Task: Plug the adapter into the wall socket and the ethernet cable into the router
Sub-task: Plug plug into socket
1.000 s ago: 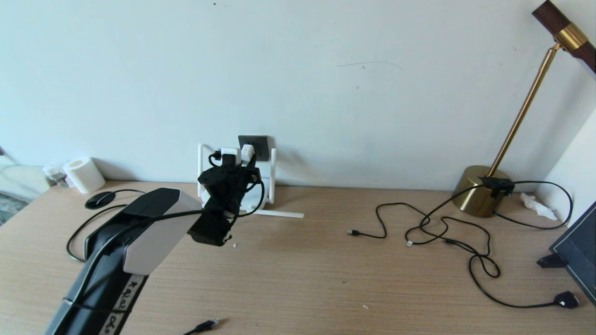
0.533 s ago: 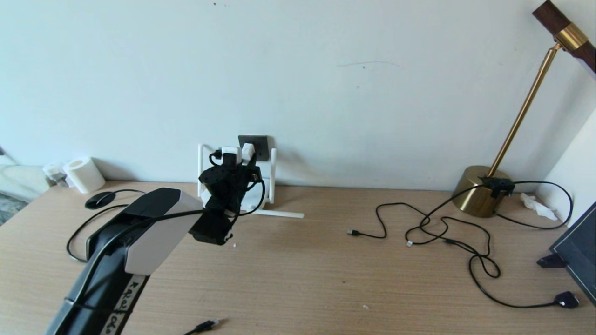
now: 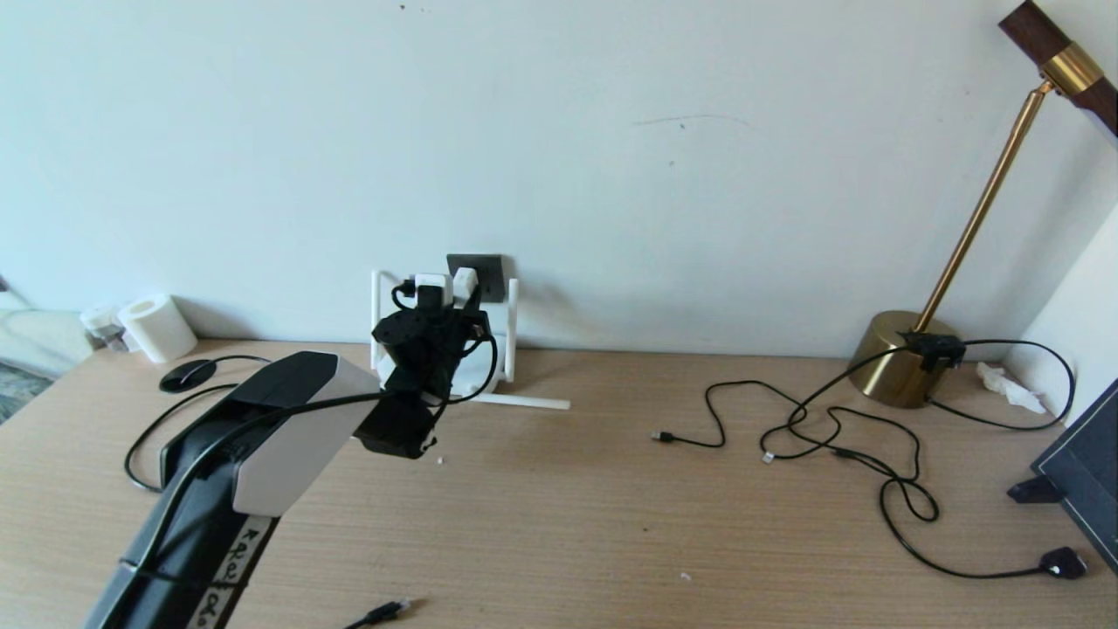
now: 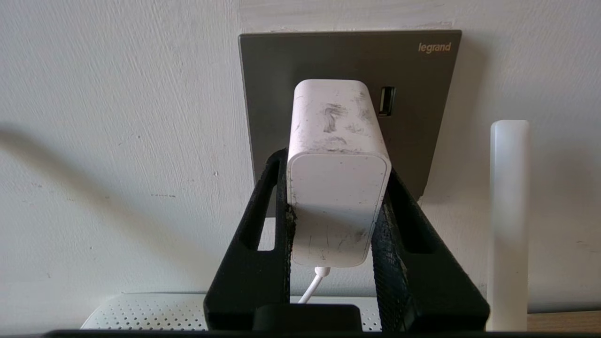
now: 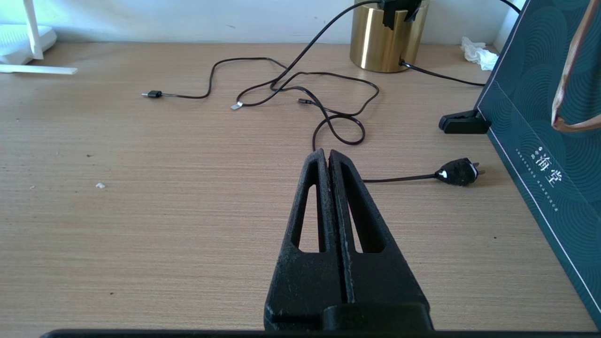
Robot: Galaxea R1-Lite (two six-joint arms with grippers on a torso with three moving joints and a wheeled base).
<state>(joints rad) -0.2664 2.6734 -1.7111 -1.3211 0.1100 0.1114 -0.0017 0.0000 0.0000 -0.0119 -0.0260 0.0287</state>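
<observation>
The white adapter (image 4: 338,206) stands with its front end against the dark grey wall socket (image 4: 281,61). My left gripper (image 4: 335,164) is shut on its two sides, and its thin white cord (image 4: 312,286) hangs below. In the head view the adapter (image 3: 465,284) sits at the socket (image 3: 487,269), above the white router (image 3: 489,371), which my left gripper (image 3: 454,293) partly hides. The ethernet cable (image 3: 384,611) lies at the table's near edge with its plug free. My right gripper (image 5: 327,152) hovers shut and empty over the right side of the table.
A brass lamp (image 3: 904,358) stands at the back right with thin black cables (image 3: 830,428) looped in front and a black mains plug (image 3: 1061,562). A dark green bag (image 5: 540,141) borders the right edge. A paper roll (image 3: 157,328) stands at the back left.
</observation>
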